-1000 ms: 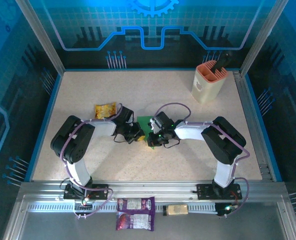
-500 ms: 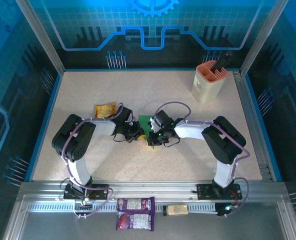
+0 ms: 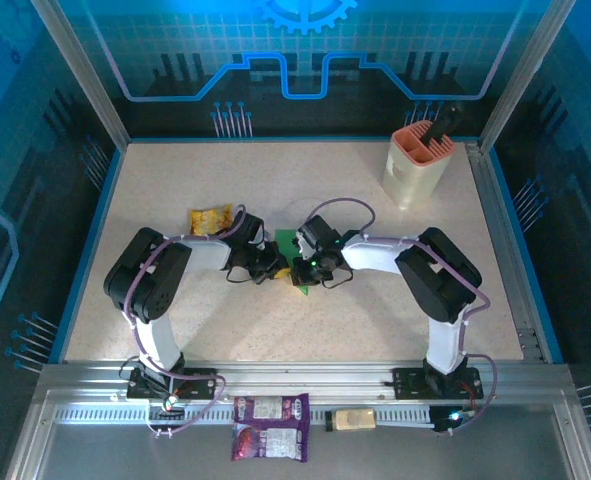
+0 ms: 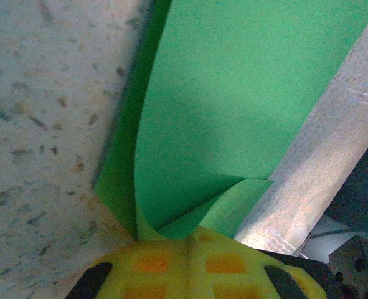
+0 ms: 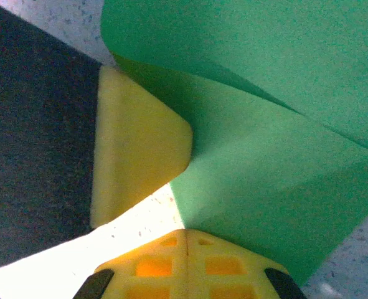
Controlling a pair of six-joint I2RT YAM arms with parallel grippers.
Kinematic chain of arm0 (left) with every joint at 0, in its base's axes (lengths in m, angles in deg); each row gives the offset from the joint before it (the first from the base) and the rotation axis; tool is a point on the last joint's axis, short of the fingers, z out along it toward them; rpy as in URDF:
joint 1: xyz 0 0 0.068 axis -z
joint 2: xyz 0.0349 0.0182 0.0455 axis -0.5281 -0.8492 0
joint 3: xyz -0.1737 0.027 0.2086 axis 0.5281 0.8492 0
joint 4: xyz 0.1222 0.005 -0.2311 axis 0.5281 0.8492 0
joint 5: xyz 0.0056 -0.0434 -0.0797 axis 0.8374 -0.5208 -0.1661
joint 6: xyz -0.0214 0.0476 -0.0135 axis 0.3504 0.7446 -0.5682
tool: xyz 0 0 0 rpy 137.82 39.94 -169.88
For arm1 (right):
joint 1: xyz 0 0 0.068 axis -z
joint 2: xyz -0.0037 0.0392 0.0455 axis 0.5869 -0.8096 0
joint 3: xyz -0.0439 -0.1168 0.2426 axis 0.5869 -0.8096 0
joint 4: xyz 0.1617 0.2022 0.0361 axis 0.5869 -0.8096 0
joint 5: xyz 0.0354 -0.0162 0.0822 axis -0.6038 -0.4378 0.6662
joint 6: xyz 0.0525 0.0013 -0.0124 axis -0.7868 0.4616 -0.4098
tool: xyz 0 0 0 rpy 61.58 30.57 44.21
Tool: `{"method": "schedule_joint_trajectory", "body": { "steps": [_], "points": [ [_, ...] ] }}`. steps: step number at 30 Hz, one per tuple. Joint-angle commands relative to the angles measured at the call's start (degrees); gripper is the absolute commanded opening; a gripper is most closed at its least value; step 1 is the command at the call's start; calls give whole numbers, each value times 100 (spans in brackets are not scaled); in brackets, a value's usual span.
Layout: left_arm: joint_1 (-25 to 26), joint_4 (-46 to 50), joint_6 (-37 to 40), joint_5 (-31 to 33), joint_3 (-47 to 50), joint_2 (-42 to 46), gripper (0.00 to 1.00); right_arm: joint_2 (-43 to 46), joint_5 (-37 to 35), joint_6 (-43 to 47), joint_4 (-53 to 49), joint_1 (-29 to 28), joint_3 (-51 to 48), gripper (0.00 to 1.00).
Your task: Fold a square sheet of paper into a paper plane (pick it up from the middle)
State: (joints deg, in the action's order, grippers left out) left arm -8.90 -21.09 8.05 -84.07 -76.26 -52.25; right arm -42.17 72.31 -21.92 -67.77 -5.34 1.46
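Now the left gripper (image 4: 190, 235) and the right gripper (image 5: 187, 235) each pinch the curled paper (image 4: 233, 93) over the table (image 4: 40, 93).

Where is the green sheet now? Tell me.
Top view: the green sheet sits mid-table, just right of the yellow snack packet, held by the left gripper and right gripper.
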Motion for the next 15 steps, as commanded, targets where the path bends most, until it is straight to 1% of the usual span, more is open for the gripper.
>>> {"method": "schedule_joint_trajectory", "body": {
  "steps": [1, 5, 8, 15],
  "points": [
    [-75, 426, 190, 457, 46, -308, 3, -117, -39, 31, -157, 50, 131, 2],
    [-72, 504, 213, 496, 29, -307, 4, -188, 9, 22, -112, 61, 70, 2],
    [-74, 623, 220, 568, 11, -313, 3, -173, 18, 22, -87, 63, -157, 2],
    [-82, 910, 224, 790, -36, -395, 1, 333, 177, 136, 127, 58, -1145, 2]
  ]
}}
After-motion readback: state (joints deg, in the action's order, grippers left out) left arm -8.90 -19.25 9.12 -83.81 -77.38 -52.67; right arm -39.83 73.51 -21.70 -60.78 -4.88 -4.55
